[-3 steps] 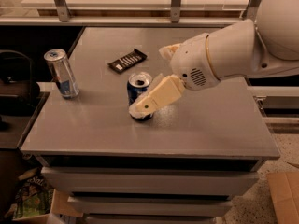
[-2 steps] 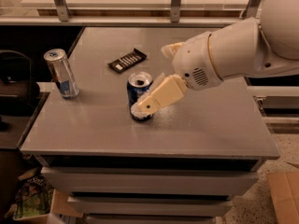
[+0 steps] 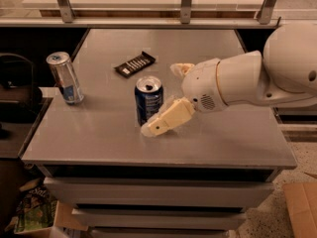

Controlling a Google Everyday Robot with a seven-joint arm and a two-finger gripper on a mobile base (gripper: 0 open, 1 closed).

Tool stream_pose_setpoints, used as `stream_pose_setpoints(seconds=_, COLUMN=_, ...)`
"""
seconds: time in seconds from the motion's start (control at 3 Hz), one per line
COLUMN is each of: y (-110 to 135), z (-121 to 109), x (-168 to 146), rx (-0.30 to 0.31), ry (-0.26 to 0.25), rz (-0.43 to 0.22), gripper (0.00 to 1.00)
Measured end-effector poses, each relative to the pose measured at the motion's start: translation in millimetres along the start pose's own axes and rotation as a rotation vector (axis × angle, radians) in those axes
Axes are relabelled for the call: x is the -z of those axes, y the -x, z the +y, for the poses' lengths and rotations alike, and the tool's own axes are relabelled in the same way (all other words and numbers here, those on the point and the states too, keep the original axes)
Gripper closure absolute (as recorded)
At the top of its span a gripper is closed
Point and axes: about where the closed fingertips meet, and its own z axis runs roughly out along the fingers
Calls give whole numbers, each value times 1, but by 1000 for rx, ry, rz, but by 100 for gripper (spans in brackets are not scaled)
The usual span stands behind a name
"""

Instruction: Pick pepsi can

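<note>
Nearest the camera, a grey table (image 3: 99,138) carried everything. The robot arm's gripper (image 3: 163,99) reached in from the right, low over the tabletop, its two pale fingers (image 3: 167,119) spread apart, one in front of the dark blue pepsi can (image 3: 148,98) and one behind and to its right. The can stood upright near the table's middle, not yet clamped. This looked like the closing-in step; next the fingers would probably need to centre on the can and squeeze before lifting. Just behind the can lay a dark flat wrapper (image 3: 135,64), and a slim silver can (image 3: 65,78) stood well apart at the left; neither blocked the grasp.
</note>
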Motion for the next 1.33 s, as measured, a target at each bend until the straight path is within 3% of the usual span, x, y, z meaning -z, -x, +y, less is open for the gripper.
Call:
stream_pose_setpoints(seconds=0.33, y=-13, z=-5, x=-16, rx=-13, ry=0, rz=-44, gripper=0)
stream_pose_setpoints(seconds=0.67, y=-19, z=-15, x=-30, rx=-26, ry=-4, rz=-90, gripper=15)
stream_pose_setpoints(seconds=1.33, y=-10, z=-29, x=-48, rx=-31, ry=4, rz=-145, gripper=62)
